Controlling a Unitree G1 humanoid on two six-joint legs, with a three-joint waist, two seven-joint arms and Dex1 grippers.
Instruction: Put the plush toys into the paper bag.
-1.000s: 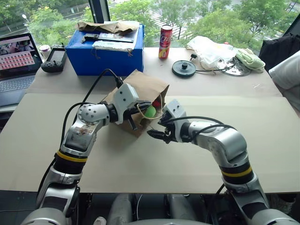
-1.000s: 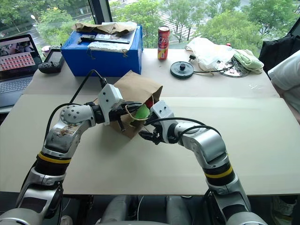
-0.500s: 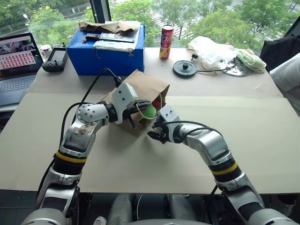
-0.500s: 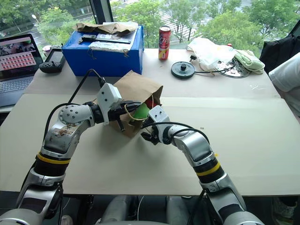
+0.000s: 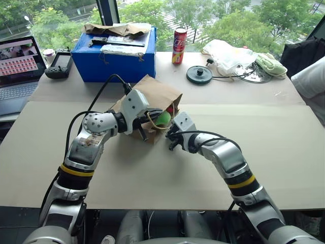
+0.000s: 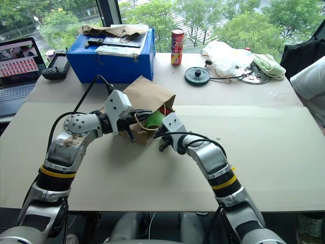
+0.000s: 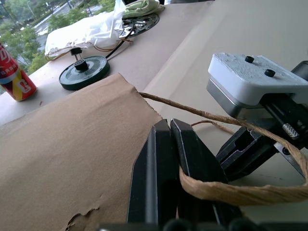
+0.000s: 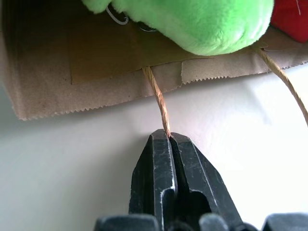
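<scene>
Each gripper, left (image 7: pixel 168 144) and right (image 8: pixel 168 139), is clamped on a twine handle (image 8: pixel 158 98) of the paper bag (image 5: pixel 152 96), probably to lift it upright so the plush toys (image 8: pixel 202 21) just beyond stay inside.

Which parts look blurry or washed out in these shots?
Right wrist view: the green plush toy is soft and very bright, while the gripper stays sharp. Left wrist view: the white plastic bag glares. Left eye view: even daylight, trees outside bright.

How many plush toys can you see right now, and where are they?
2: bright green plush toy and red chili plush toy, side by side in the mouth of the brown paper bag. Others may be hidden inside.
</scene>
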